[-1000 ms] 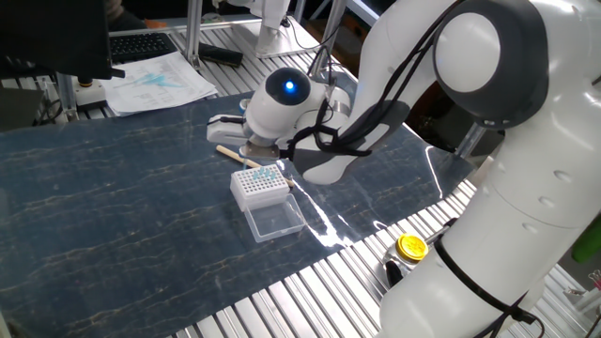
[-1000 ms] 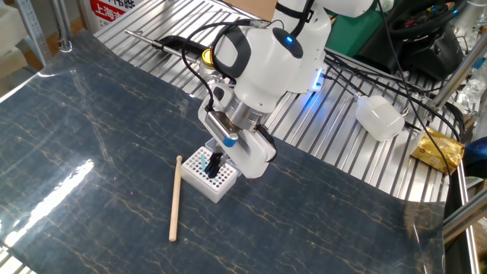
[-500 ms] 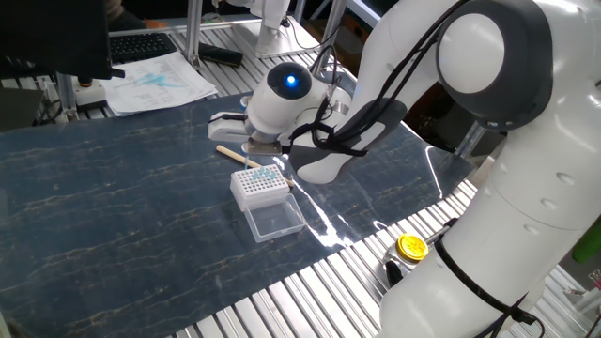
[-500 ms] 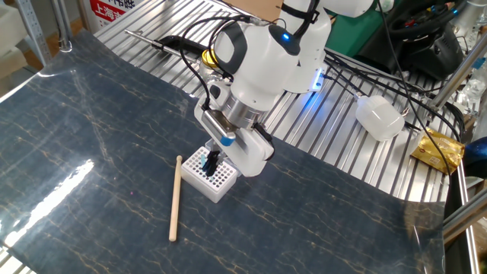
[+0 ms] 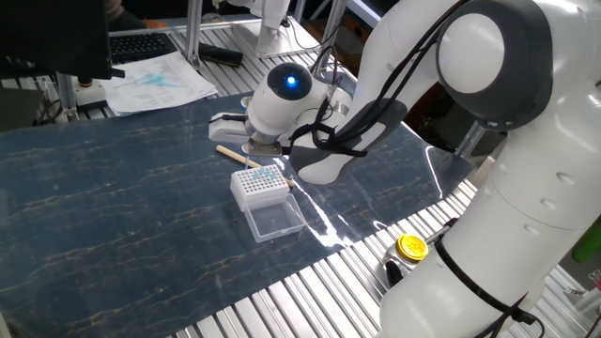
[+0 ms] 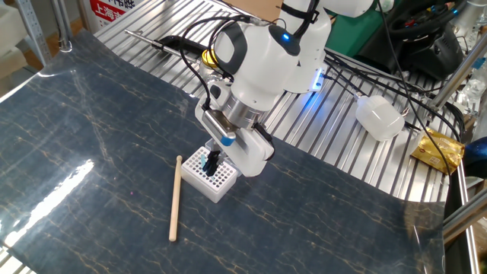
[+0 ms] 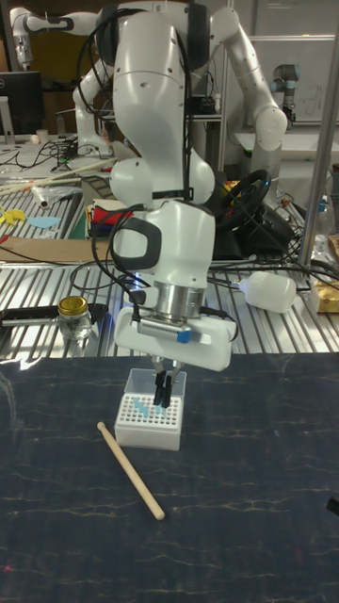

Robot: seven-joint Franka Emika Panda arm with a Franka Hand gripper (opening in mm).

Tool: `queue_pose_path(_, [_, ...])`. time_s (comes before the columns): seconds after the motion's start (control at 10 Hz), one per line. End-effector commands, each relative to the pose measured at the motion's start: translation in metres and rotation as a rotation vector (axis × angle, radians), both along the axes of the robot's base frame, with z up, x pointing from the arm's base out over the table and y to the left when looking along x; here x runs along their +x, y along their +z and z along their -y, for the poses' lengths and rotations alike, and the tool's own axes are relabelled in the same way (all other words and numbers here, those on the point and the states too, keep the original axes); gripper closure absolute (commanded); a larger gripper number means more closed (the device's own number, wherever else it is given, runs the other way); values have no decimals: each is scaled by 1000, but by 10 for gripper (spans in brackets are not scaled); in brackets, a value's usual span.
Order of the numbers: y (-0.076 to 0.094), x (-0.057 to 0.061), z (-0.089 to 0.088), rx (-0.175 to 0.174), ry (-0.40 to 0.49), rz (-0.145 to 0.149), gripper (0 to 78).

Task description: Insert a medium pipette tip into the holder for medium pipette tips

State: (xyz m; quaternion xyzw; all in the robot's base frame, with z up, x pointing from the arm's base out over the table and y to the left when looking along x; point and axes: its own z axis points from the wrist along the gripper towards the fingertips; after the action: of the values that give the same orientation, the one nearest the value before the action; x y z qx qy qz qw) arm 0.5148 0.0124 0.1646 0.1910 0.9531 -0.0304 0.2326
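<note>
The holder for medium pipette tips (image 5: pixel 258 188) is a small white box with a grid of holes, also seen from the other side (image 6: pixel 207 176) and from the front (image 7: pixel 149 426). Its clear lid (image 5: pixel 275 221) lies open beside it. A few light-blue medium pipette tips (image 7: pixel 141 405) stand in the grid (image 5: pixel 268 175). My gripper (image 7: pixel 162 394) hangs tilted over the holder's top (image 6: pixel 213 163), its dark fingers close together, tips at the grid. I cannot make out whether a tip sits between them.
A cream wooden stick (image 6: pixel 176 198) lies on the dark mat beside the holder (image 7: pixel 130 469). A yellow-capped jar (image 5: pixel 410 247) sits on the metal rails off the mat. Papers (image 5: pixel 155 80) lie at the back; cables and a white bottle (image 6: pixel 379 116) are behind the arm.
The wrist has shifted a little over the holder, then stayed still. The holder and stick have not moved.
</note>
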Motion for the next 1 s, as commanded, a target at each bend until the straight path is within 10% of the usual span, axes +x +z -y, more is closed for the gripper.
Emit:
queue_pose_path(0.1, [0, 0, 0, 1, -2, 5, 764])
queue_pose_path(1.0, [-9, -3, -4, 4, -6, 20, 764])
